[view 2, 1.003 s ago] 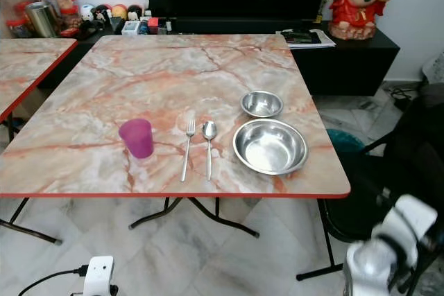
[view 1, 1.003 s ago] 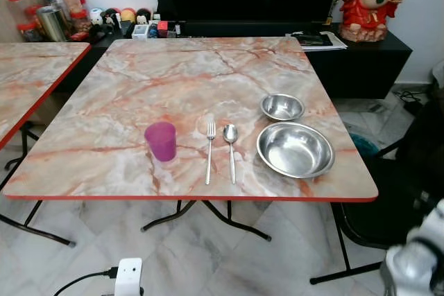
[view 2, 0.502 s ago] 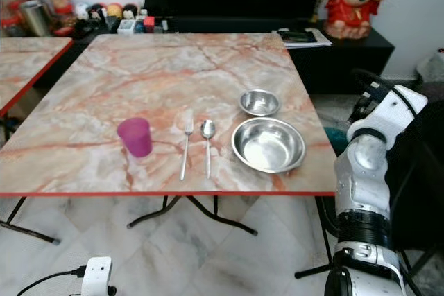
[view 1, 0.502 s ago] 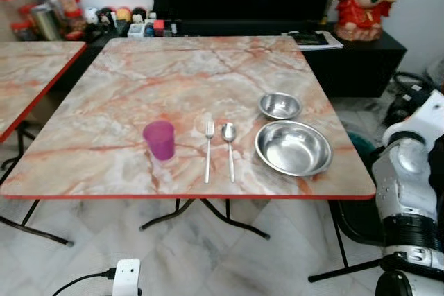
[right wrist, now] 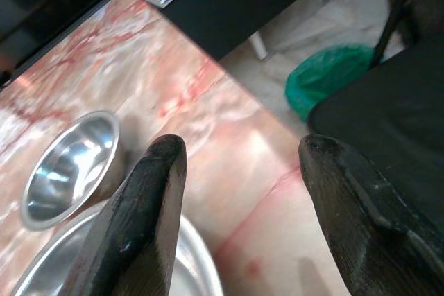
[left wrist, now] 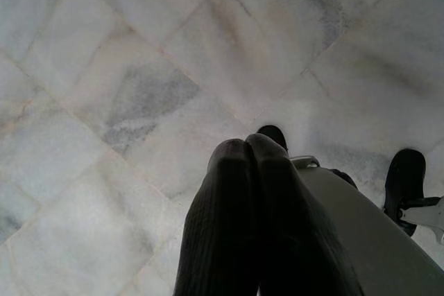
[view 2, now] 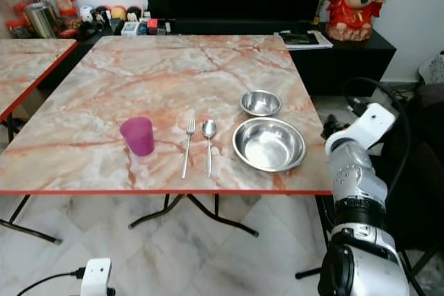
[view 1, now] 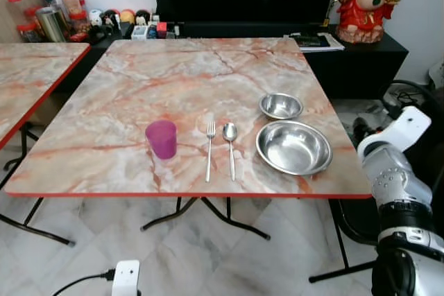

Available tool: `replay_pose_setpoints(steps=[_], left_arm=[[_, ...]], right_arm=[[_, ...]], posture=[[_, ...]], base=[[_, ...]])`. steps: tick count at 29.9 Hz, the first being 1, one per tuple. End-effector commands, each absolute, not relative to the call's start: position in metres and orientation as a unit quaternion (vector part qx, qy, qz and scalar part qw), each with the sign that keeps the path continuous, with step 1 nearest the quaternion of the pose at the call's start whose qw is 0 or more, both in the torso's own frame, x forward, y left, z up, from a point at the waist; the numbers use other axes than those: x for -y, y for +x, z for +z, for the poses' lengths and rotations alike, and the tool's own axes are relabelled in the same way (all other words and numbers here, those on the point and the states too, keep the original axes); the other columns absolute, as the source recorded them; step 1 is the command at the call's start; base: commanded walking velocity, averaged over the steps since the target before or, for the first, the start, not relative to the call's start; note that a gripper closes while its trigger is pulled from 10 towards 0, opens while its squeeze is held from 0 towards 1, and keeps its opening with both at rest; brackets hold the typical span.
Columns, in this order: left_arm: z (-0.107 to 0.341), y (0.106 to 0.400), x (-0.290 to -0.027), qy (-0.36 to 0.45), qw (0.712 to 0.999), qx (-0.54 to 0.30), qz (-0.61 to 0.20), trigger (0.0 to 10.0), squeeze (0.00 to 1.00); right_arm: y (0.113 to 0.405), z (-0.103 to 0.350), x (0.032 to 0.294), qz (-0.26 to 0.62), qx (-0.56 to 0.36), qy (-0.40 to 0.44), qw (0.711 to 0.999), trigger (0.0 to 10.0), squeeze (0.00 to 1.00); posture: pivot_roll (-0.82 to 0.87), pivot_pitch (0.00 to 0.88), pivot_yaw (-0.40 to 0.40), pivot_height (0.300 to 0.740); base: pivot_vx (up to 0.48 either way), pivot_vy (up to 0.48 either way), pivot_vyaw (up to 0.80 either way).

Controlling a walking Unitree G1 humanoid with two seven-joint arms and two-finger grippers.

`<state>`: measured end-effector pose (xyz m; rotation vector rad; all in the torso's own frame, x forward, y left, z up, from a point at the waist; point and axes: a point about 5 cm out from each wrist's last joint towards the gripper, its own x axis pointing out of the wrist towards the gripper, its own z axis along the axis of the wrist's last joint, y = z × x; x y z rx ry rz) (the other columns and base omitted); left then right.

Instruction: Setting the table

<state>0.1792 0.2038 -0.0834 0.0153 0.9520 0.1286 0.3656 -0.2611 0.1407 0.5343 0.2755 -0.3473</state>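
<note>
Head camera: one place setting on a marble counter, right arm raised beside it

Head views look down on a square counter (view 1: pixel 173 81) of pink-veined marble pattern with a red edge. On its near right part lie five things. One translucent purple plastic cup (view 1: pixel 161 139) stands upright. One steel fork (view 1: pixel 209 150) and one steel spoon (view 1: pixel 230 149) lie side by side, parallel, handles toward the near edge. Two round steel bowls sit to the right of the spoon: a large shallow one (view 1: pixel 294 148) and a small one (view 1: pixel 281 106) just behind it.

A silver right arm (view 2: pixel 355 171) rises at the counter's right edge, elbow bent, forearm angled up and back. In the right wrist view the right tool (right wrist: pixel 239 164) hangs over the counter's right part near both bowls, its two black fingers (right wrist: pixel 142 213) spread wide and holding nothing.

In the left wrist view the left tool (left wrist: pixel 248 154) points down at the pale marble-tile floor (left wrist: pixel 125 67), fingers pressed together and empty.
</note>
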Motion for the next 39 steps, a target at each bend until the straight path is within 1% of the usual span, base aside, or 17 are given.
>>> replay_pose_setpoints(steps=[1,5,10,15,22,26,30,33,37,39], left_arm=[[-0.086,0.173,-0.205,0.007,0.879,-0.472,0.064,10.0,0.00],[-0.086,0.173,-0.206,0.007,0.879,-0.473,0.064,10.0,0.00],[-0.087,0.170,-0.211,0.008,0.877,-0.476,0.065,10.0,0.00],[-0.087,0.169,-0.212,0.008,0.876,-0.477,0.066,10.0,0.00],[-0.088,0.167,-0.212,0.011,0.875,-0.480,0.061,10.0,0.00],[-0.088,0.166,-0.212,0.010,0.875,-0.480,0.060,10.0,0.00],[-0.089,0.166,-0.211,0.008,0.875,-0.481,0.058,10.0,0.00],[-0.089,0.166,-0.211,0.005,0.876,-0.480,0.059,10.0,0.00],[-0.089,0.165,-0.210,0.007,0.874,-0.482,0.056,10.0,0.00],[-0.089,0.164,-0.210,0.008,0.873,-0.484,0.054,10.0,0.00]], right_arm=[[0.369,0.144,0.259,-0.157,-0.142,0.265,0.941,10.0,0.00],[0.371,0.143,0.256,-0.148,-0.147,0.268,0.941,10.0,0.00],[0.376,0.137,0.242,-0.109,-0.163,0.285,0.938,10.0,0.00],[0.378,0.132,0.230,-0.096,-0.169,0.303,0.933,10.0,0.00],[0.378,0.122,0.221,-0.087,-0.189,0.301,0.931,10.0,0.00],[0.377,0.121,0.221,-0.095,-0.190,0.299,0.930,10.0,0.00],[0.380,0.130,0.231,-0.121,-0.155,0.318,0.927,10.0,0.00],[0.382,0.137,0.233,-0.120,-0.132,0.335,0.925,10.0,0.00],[0.384,0.147,0.238,-0.118,-0.123,0.321,0.931,10.0,0.00],[0.383,0.144,0.238,-0.122,-0.136,0.311,0.933,10.0,0.00]], posture=[[-0.06,0.000,0.008,0.740],[-0.06,0.000,0.008,0.740],[-0.05,0.000,0.006,0.740],[-0.05,0.000,0.006,0.740],[-0.04,0.000,0.002,0.740],[-0.04,0.000,0.002,0.740],[-0.04,0.000,0.002,0.740],[-0.04,0.000,0.001,0.740],[-0.05,0.000,0.002,0.740],[-0.05,0.000,0.001,0.740]], base=[[0.000,0.000,0.00],[0.000,0.000,0.00],[0.000,0.000,0.00],[0.000,0.000,0.00],[0.000,0.000,0.00],[0.000,0.000,0.00],[0.000,0.000,0.00],[0.000,0.000,0.00],[0.000,0.000,0.00],[0.000,0.000,0.00]])
